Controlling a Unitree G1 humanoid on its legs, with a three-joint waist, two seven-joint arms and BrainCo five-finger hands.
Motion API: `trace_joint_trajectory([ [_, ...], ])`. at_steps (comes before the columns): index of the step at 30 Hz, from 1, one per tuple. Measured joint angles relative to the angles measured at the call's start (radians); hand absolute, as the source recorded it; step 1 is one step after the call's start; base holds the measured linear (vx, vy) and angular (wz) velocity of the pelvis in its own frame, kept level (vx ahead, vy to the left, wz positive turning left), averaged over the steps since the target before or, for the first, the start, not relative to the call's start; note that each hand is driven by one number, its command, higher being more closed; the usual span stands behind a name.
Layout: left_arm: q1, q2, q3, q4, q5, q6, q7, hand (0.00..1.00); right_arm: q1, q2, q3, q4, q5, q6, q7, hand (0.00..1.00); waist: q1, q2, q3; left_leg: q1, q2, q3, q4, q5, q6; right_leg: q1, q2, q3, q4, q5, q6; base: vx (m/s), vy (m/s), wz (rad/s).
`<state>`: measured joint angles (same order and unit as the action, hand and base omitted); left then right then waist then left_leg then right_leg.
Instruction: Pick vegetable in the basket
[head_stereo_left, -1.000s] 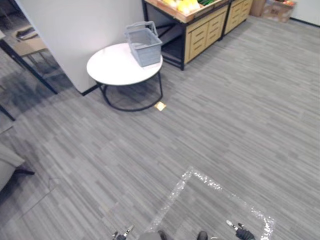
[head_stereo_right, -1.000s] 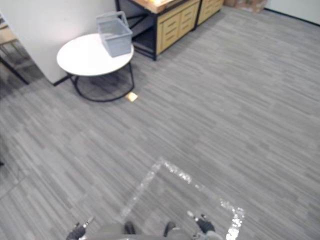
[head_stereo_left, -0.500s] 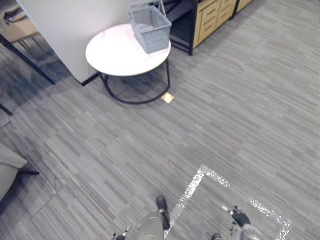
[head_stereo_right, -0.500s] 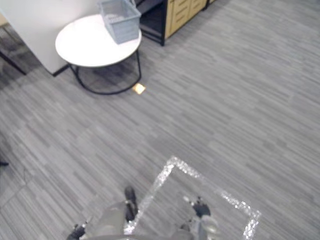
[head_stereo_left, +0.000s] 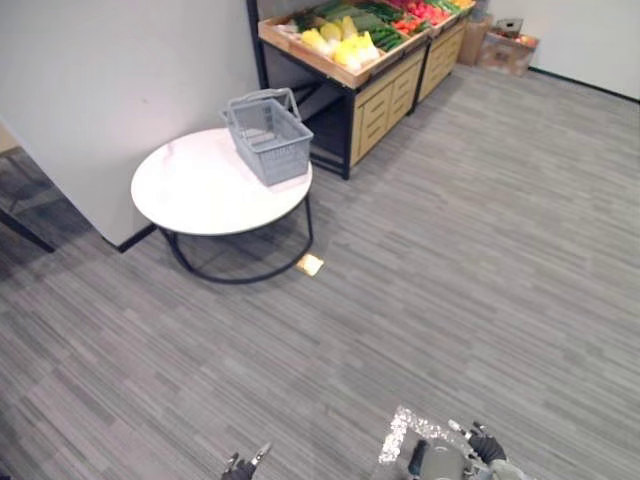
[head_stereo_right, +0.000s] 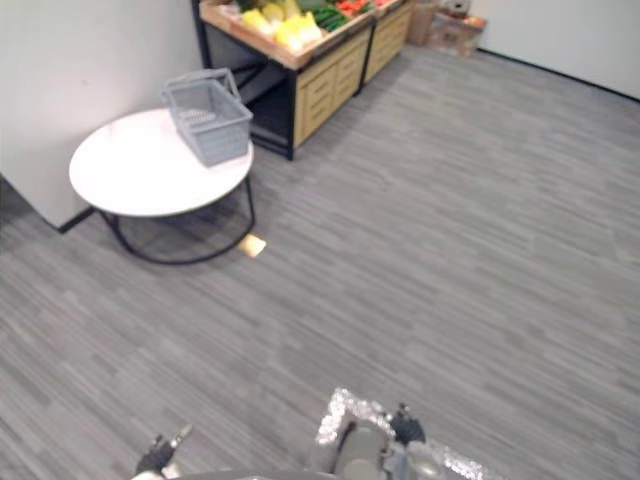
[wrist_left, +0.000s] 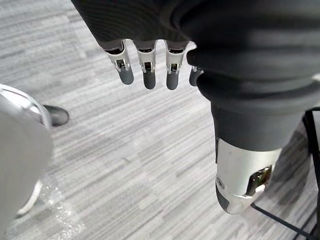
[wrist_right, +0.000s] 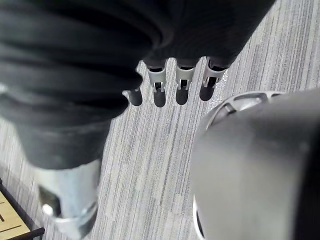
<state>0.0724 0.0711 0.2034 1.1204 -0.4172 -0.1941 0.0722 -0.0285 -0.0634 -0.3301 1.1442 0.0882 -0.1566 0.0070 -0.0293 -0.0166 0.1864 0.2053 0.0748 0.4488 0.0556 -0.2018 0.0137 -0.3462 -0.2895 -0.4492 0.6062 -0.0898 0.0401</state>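
A grey plastic basket (head_stereo_left: 268, 140) with its handle up stands on the far edge of a round white table (head_stereo_left: 195, 190). Behind it, a wooden stand (head_stereo_left: 372, 75) carries yellow vegetables (head_stereo_left: 345, 45), green ones (head_stereo_left: 380, 32) and red ones (head_stereo_left: 425, 12). My left hand (head_stereo_left: 245, 465) and right hand (head_stereo_left: 482, 446) hang low at the near edge of the view, far from the table. In the wrist views the left hand (wrist_left: 149, 70) and the right hand (wrist_right: 182, 82) have relaxed fingers over grey carpet and hold nothing.
A white wall (head_stereo_left: 120, 70) rises behind the table. A small yellow marker (head_stereo_left: 310, 264) lies on the floor by the table's black frame. Silver tape (head_stereo_left: 408, 428) marks the carpet near me. Cardboard boxes (head_stereo_left: 498, 45) sit at the far back.
The camera has moved: the whole picture has shifted, bringing the vegetable stand and boxes into sight. Both hands stay low and hold nothing.
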Motion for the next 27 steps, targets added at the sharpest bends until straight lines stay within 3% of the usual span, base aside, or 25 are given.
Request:
trace_joint_trajectory([
  [1,-0.011,-0.008,0.002,-0.005,0.0,0.0,0.0,0.0,-0.001,-0.001,-0.022,0.0,-0.001,0.001,-0.001,0.0,0.001,0.007,0.007,0.014,0.006,0.002,-0.022,-0.017,-0.028,-0.001,0.016,-0.008,-0.16,0.027,0.021,0.31,-0.167,0.48],
  [3,-0.004,-0.033,0.044,-0.004,0.001,0.0,0.002,0.0,0.009,0.003,-0.065,0.001,-0.001,0.012,-0.009,0.0,0.005,-0.005,0.013,0.061,0.013,-0.009,-0.038,-0.044,-0.085,0.009,0.021,0.029,-0.495,0.146,0.033,0.36,-0.251,0.37],
  [4,0.002,-0.042,0.062,-0.002,0.001,0.001,0.003,0.0,0.017,0.004,-0.072,-0.007,-0.002,0.013,-0.009,0.0,0.005,-0.006,0.013,0.077,0.018,-0.011,-0.036,-0.056,-0.105,0.007,0.018,0.049,-0.531,0.153,0.039,0.48,-0.412,0.16],
  [5,0.005,-0.053,0.105,0.003,0.002,0.001,0.007,0.0,0.038,0.002,-0.088,-0.016,-0.006,0.015,-0.009,0.0,0.007,-0.015,0.014,0.118,0.032,-0.027,-0.036,-0.107,-0.142,-0.003,0.007,0.086,-0.487,0.201,0.048,0.52,-0.447,0.05],
  [6,-0.002,-0.064,0.124,0.015,0.005,0.001,0.01,0.0,0.042,-0.007,-0.096,-0.017,-0.011,0.02,-0.01,0.0,0.002,0.005,0.024,0.148,0.064,-0.029,-0.037,-0.13,-0.148,-0.028,0.026,0.094,-0.388,0.225,0.041,0.53,-0.453,0.02],
  [7,-0.007,-0.075,0.129,0.023,0.006,0.001,0.01,0.0,0.053,-0.017,-0.097,-0.018,-0.012,0.021,-0.011,0.0,0.002,0.03,0.017,0.157,0.083,-0.032,-0.04,-0.142,-0.133,-0.046,0.043,0.095,-0.329,0.215,0.033,0.51,-0.398,-0.2],
  [8,-0.009,-0.092,0.128,0.028,0.008,0.0,0.01,0.0,0.066,-0.031,-0.102,-0.021,-0.013,0.021,-0.011,0.0,0.009,0.07,0.006,0.172,0.123,-0.058,-0.032,-0.139,-0.094,-0.075,0.081,0.096,-0.243,0.144,-0.012,0.54,-0.464,-0.37],
  [9,-0.028,-0.099,0.128,0.029,0.008,0.0,0.009,0.0,0.06,-0.027,-0.121,-0.016,-0.014,0.022,-0.012,0.0,0.009,0.079,0.003,0.147,0.155,-0.1,0.04,-0.075,-0.132,-0.081,0.105,0.096,-0.209,0.098,-0.031,0.55,-0.496,-0.37],
  [10,-0.035,-0.102,0.128,0.029,0.008,0.001,0.009,0.0,0.06,-0.027,-0.131,-0.013,-0.014,0.022,-0.011,0.0,0.007,0.075,0.004,0.116,0.174,-0.129,0.11,-0.05,-0.14,-0.068,0.115,0.091,-0.217,0.087,-0.035,0.56,-0.497,-0.15],
  [11,-0.041,-0.099,0.13,0.017,0.008,-0.001,0.008,0.0,0.067,-0.018,-0.138,-0.001,-0.021,0.025,-0.012,0.0,0.002,0.071,0.006,0.019,0.225,-0.187,0.31,0.009,-0.156,-0.019,0.138,0.066,-0.249,0.076,-0.046,0.55,-0.393,0.18],
  [12,-0.047,-0.094,0.128,0.005,0.008,-0.003,0.009,0.0,0.08,-0.016,-0.132,0.015,-0.035,0.028,-0.014,0.0,0.004,0.069,0.009,-0.083,0.274,-0.25,0.525,0.135,-0.176,0.043,0.158,0.041,-0.29,0.056,-0.047,0.55,-0.325,0.25],
  [13,-0.046,-0.091,0.128,-0.002,0.007,-0.003,0.009,0.0,0.088,-0.015,-0.123,0.015,-0.042,0.031,-0.016,0.0,0.005,0.065,0.012,-0.122,0.291,-0.267,0.618,0.183,-0.183,0.075,0.166,0.035,-0.305,0.046,-0.051,0.52,-0.213,0.25],
  [15,-0.047,-0.088,0.137,-0.028,0.003,-0.003,0.009,0.0,0.089,-0.016,-0.088,0.002,-0.042,0.037,-0.022,0.0,0.007,0.053,0.025,-0.274,0.322,-0.244,0.902,0.173,-0.167,0.205,0.18,0.021,-0.366,0.009,-0.058,0.5,-0.143,0.24],
  [17,-0.047,-0.091,0.138,-0.057,-0.002,-0.004,0.01,0.0,0.09,-0.018,-0.053,-0.025,-0.041,0.037,-0.024,0.0,0.015,0.054,0.03,-0.371,0.305,-0.21,0.961,0.104,-0.153,0.291,0.184,0.007,-0.412,-0.008,-0.044,0.35,-0.073,0.28],
  [19,-0.047,-0.091,0.136,-0.07,-0.003,-0.014,0.011,0.0,0.078,-0.018,-0.044,-0.039,-0.039,0.034,-0.023,0.0,0.039,0.053,0.03,-0.464,0.268,-0.179,0.887,0.048,-0.135,0.347,0.187,-0.003,-0.46,-0.009,-0.026,0.34,0.019,0.04],
  [21,-0.043,-0.093,0.136,-0.078,-0.004,-0.016,0.012,0.0,0.061,-0.008,-0.024,-0.054,-0.039,0.034,-0.023,0.0,0.061,0.053,0.031,-0.506,0.235,-0.137,0.668,0.04,-0.115,0.392,0.189,-0.003,-0.504,-0.006,-0.004,0.36,0.1,-0.08],
  [22,-0.029,-0.101,0.139,-0.09,-0.004,-0.019,0.017,0.0,0.059,0.005,-0.008,-0.075,-0.039,0.032,-0.023,0.0,0.063,0.054,0.03,-0.506,0.205,-0.104,0.41,0.067,-0.093,0.423,0.189,-0.004,-0.532,-0.009,0.018,0.37,0.181,-0.03],
  [23,-0.023,-0.108,0.147,-0.091,-0.003,-0.021,0.021,0.0,0.059,0.012,-0.003,-0.08,-0.039,0.025,-0.024,0.0,0.063,0.059,0.027,-0.488,0.192,-0.087,0.249,0.105,-0.084,0.439,0.19,-0.003,-0.54,-0.018,0.034,0.38,0.211,-0.08],
  [25,0.001,-0.117,0.17,-0.084,-0.002,-0.02,0.027,0.0,0.065,0.029,0.018,-0.084,-0.04,0.02,-0.027,0.0,0.079,0.053,0.011,-0.462,0.181,-0.044,0.174,0.226,-0.047,0.462,0.177,0.032,-0.554,-0.033,0.061,0.38,0.231,-0.32],
  [26,0.012,-0.11,0.186,-0.086,-0.002,-0.021,0.029,0.0,0.069,0.042,0.027,-0.087,-0.04,0.02,-0.028,0.0,0.087,0.028,-0.004,-0.464,0.163,-0.02,0.175,0.211,-0.03,0.463,0.162,0.051,-0.572,-0.032,0.065,0.57,0.25,-0.4],
  [27,0.011,-0.094,0.197,-0.088,-0.001,-0.022,0.034,0.0,0.07,0.068,0.025,-0.089,-0.04,0.021,-0.029,0.0,0.1,-0.016,-0.022,-0.467,0.135,0.008,0.187,0.169,-0.019,0.453,0.139,0.091,-0.583,-0.02,0.07,0.48,0.174,-0.22],
])
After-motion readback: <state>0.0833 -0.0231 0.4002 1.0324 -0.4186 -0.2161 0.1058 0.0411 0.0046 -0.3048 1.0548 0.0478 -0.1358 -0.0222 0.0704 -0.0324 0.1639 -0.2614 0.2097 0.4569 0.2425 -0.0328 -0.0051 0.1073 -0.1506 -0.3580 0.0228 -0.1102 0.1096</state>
